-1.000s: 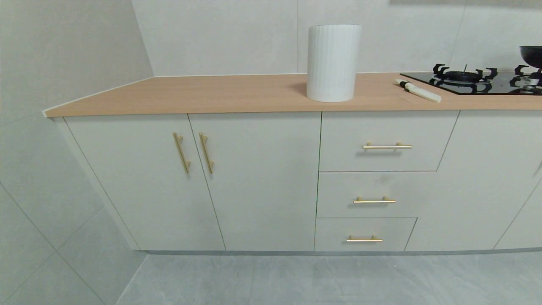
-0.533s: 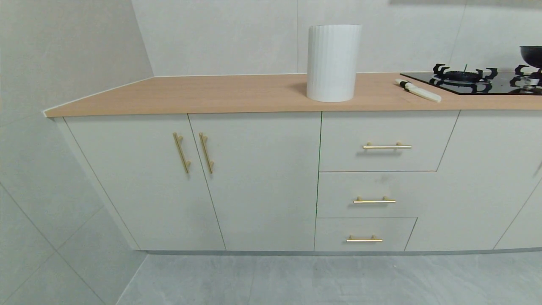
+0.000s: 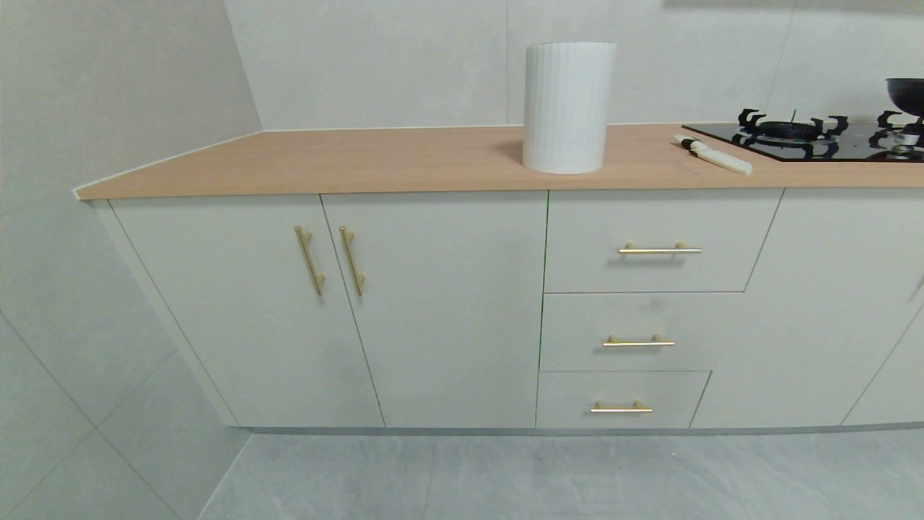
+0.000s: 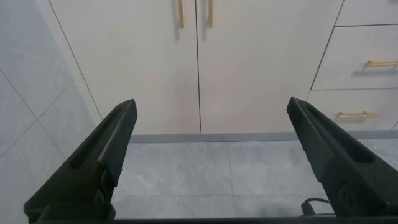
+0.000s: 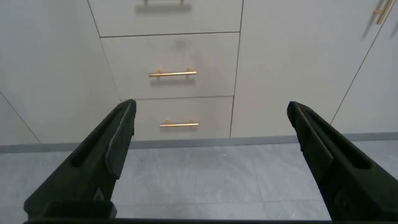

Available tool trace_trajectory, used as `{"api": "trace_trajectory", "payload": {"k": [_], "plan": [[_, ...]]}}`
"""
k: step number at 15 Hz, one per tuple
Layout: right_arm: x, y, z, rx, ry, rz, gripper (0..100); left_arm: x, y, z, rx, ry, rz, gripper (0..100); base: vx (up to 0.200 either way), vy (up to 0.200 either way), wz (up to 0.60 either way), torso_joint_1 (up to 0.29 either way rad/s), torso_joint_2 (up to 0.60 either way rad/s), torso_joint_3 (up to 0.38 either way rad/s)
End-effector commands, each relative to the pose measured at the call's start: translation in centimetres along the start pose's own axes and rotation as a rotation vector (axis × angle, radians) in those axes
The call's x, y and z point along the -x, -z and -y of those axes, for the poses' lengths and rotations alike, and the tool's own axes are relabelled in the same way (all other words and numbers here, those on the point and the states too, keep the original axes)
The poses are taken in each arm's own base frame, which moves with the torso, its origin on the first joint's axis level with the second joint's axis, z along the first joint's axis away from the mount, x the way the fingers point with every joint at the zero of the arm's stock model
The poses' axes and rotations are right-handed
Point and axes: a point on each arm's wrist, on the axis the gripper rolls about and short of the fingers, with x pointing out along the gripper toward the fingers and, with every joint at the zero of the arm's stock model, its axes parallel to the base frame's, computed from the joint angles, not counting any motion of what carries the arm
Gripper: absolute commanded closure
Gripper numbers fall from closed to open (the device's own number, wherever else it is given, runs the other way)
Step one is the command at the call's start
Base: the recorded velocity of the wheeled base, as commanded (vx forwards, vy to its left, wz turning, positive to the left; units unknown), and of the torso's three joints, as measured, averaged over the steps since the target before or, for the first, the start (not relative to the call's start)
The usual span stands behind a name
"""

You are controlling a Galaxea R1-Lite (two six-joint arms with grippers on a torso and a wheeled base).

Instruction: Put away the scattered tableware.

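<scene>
**Item 1, knife** (image 3: 712,154). Pale, with a dark band near its far end. It lies flat on the worktop (image 3: 361,162), between the white ribbed canister (image 3: 568,107) and the gas hob (image 3: 808,137), just beside the hob's near-left corner. Its long axis runs from far-left to near-right. It is the 1 loose piece of tableware I can make out.

**Item 2, my left claw** (image 4: 211,109). Fingers wide apart, nothing between them. It hangs low over the grey floor (image 4: 205,177), facing the 2 cupboard doors (image 4: 149,68).

**Item 3, my right claw** (image 5: 210,109). Fingers wide apart, nothing held. It is also low, facing the stack of 3 drawers (image 5: 173,65).

**Governing relation.** The knife lies above both claws and off to the right, up on the worktop. My right claw sits under the drawer column, so I judge that arm the nearer 1. Since the knife lies on a slant, I expect the wrist must turn so the fingers close across the slant, not along it.

**View notes.** The head view gives the worktop, the knife's lie and the canister, which I take for the likely holder. A dark pot (image 3: 907,92) stands on the hob's far right. The wrist views give the spread of my fingers, the lower cabinet fronts and the plinth.
</scene>
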Motion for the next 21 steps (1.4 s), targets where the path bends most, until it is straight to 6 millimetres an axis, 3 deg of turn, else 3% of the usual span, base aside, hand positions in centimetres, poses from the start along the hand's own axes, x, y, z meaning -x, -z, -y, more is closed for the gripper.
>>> {"api": "trace_trajectory", "payload": {"k": [1, 19, 21], "plan": [[-0.02, 0.05, 0.00, 0.000, 0.001, -0.008, 0, 0.00, 0.00, 0.00, 0.000, 0.000, 0.000, 0, 0.000, 0.000, 0.00, 0.000, 0.00, 0.000], [-0.02, 0.05, -0.01, 0.000, -0.001, -0.008, 0, 0.00, 0.00, 0.01, -0.018, 0.003, 0.000, 0, 0.000, 0.000, 0.00, 0.000, 0.00, 0.000], [-0.02, 0.05, 0.00, 0.000, -0.002, -0.008, 0, 0.00, 0.00, 0.01, -0.008, 0.003, 0.000, 0, 0.200, 0.000, 0.00, 0.005, 0.00, 0.005]]}}
